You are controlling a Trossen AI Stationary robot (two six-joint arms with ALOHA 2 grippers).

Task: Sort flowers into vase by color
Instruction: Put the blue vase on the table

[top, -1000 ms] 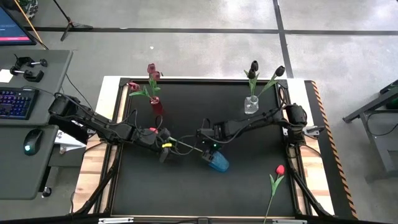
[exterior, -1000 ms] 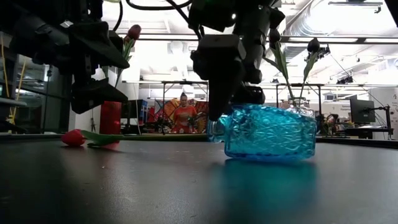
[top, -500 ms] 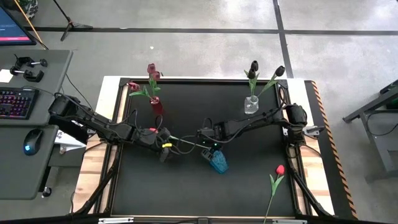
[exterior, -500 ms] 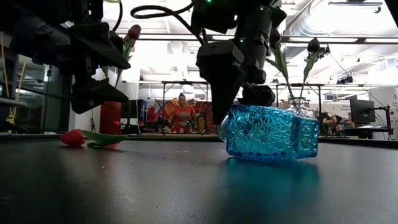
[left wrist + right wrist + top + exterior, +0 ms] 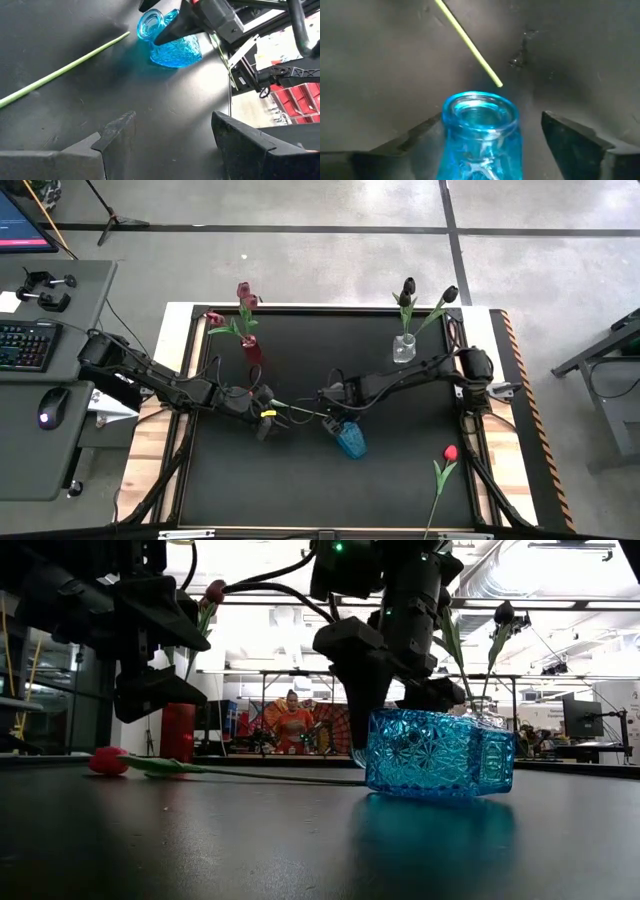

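Note:
A blue cut-glass vase (image 5: 350, 441) (image 5: 440, 755) lies on its side mid-table, its mouth (image 5: 479, 111) facing my left arm. My right gripper (image 5: 335, 421) (image 5: 492, 125) is open, with one finger on either side of the vase's neck. A red tulip (image 5: 105, 759) lies flat on the table. Its stem (image 5: 65, 70) (image 5: 300, 412) runs to just short of the vase mouth. My left gripper (image 5: 262, 418) (image 5: 170, 130) is open above the tulip's head end and holds nothing. A second red tulip (image 5: 448, 453) lies near the table's right edge. My right gripper straddles the blue vase's neck (image 5: 451, 125) just behind the mouth, coming down at a slant from the far right. One finger (image 5: 420, 135) sits close against the neck and the other (image 5: 565, 135) stands apart; I cannot tell whether either one touches. The vase rests on its side on the table.
A red vase (image 5: 252, 350) with dusky pink tulips stands far left. A clear vase (image 5: 403, 348) with near-black tulips stands far right. The near left corner of the black mat (image 5: 300, 490) is bare. A person (image 5: 293, 725) shows in the room behind.
My right gripper has shifted slightly toward the table's right. The blue vase has turned about on the table, its body swinging toward the near edge and its mouth facing the stem end more squarely. In the low view the tulip's stem now shows lying along the table toward the vase's mouth.

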